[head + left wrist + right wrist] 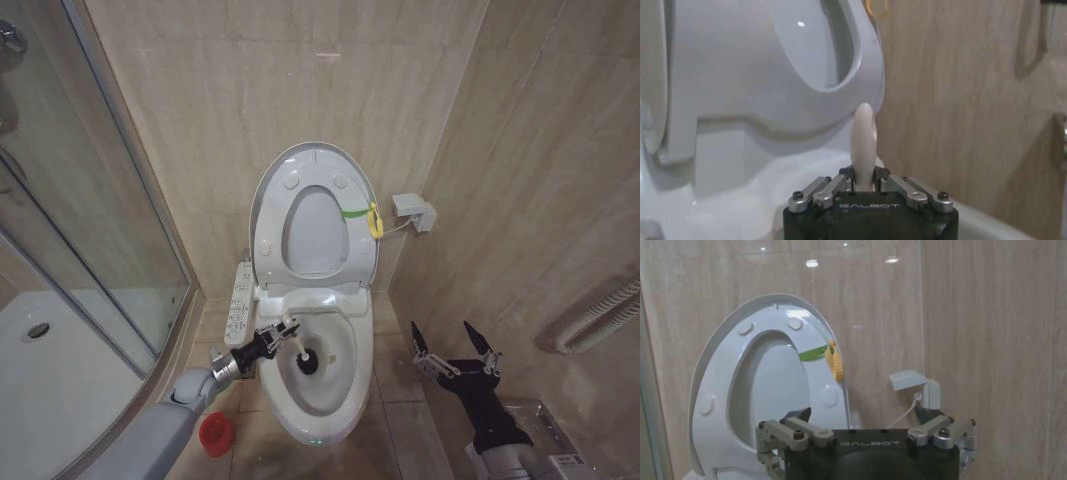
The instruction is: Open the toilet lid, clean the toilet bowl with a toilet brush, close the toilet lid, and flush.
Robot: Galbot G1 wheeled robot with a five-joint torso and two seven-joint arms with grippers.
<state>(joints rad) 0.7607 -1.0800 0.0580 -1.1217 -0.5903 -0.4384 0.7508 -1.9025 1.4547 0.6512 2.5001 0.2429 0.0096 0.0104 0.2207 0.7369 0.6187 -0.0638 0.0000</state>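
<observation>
Left gripper [284, 332] clamps the toilet brush [300, 352], handle slanting down-right into the toilet bowl [345, 395]; right gripper [456, 345] waits open beside it.

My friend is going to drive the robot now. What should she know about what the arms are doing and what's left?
Left gripper: shut on the toilet brush, whose white handle it holds over the toilet bowl with the dark head down inside.
Right gripper: open, holding nothing, waiting right of the bowl.
Toilet lid: up against the wall, seat raised with it.
Red cup holder: on the floor left of the bowl.
Done: lid opened, brush in the bowl.
Left: scrub, put the brush back, close the lid, flush.
</observation>
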